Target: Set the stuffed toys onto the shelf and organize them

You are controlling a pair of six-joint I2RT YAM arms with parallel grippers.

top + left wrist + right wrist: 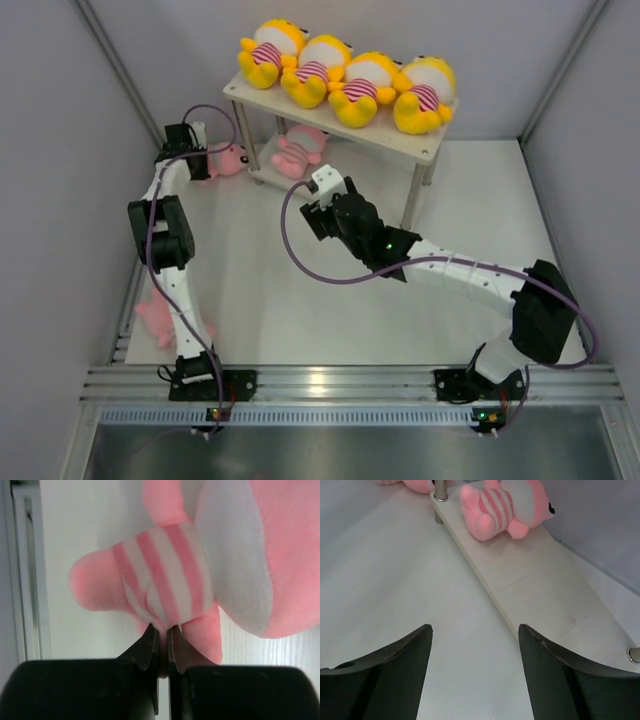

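Observation:
Four yellow stuffed toys (345, 78) lie in a row on the shelf's top board (420, 140). One pink toy (300, 150) lies on the lower board; the right wrist view shows it (505, 507) on its side on that board (545, 590). My left gripper (203, 152) is shut on a second pink toy (230, 160) just left of the shelf, pinching its striped belly (160, 580) between the fingertips (161, 628). A third pink toy (160, 320) lies on the table beside the left arm's base. My right gripper (318, 195) is open and empty in front of the lower board (475, 627).
Grey walls close in the white table (300, 300) on the left, back and right. A metal shelf leg (440, 492) stands at the lower board's near-left corner. An aluminium rail (350, 380) runs along the near edge.

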